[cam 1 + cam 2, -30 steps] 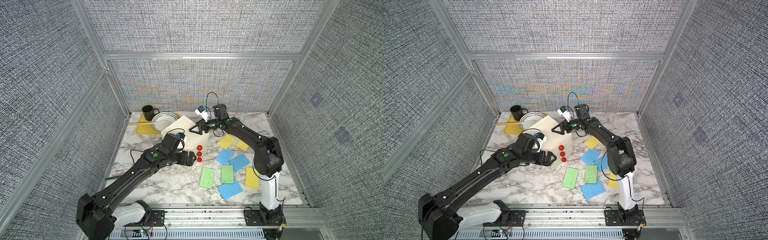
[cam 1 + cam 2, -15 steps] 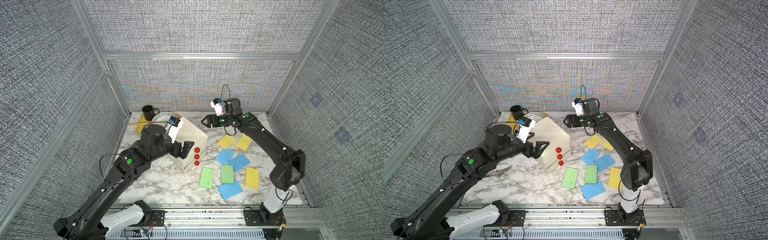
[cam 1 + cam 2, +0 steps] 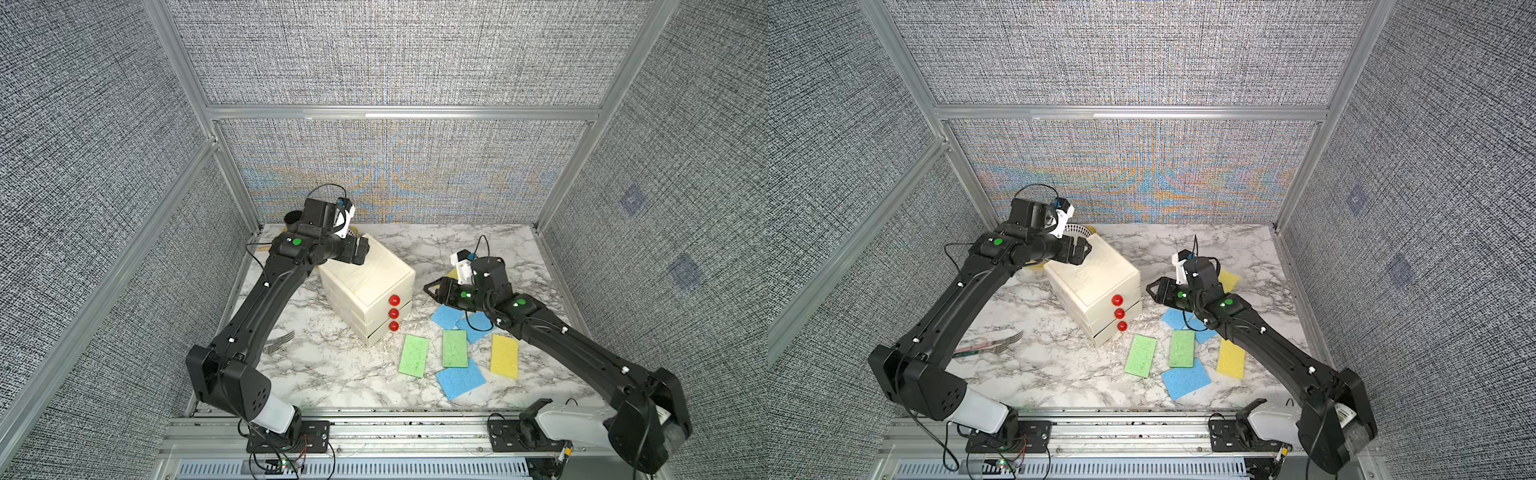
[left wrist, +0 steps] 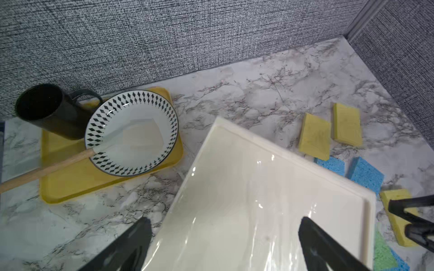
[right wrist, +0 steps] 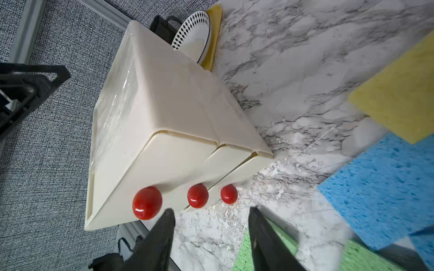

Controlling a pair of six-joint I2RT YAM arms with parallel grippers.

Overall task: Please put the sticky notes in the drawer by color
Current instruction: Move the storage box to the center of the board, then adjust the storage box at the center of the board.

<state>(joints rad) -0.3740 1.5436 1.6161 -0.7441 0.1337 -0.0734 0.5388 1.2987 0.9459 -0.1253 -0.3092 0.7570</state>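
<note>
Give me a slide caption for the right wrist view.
Right gripper, jaws apart, faces the drawer and its three red knobs.

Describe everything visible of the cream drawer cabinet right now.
The cabinet is a small cream-white box, glossy plastic by its look, with what seems clear film over its top. Three stacked drawers, each with a round red knob, look shut or nearly so. It stands upright on the marble table, turned at an angle. The left gripper, jaws open, straddles its top rear edge; contact is unclear. The right gripper faces the knobs, not touching.
</note>
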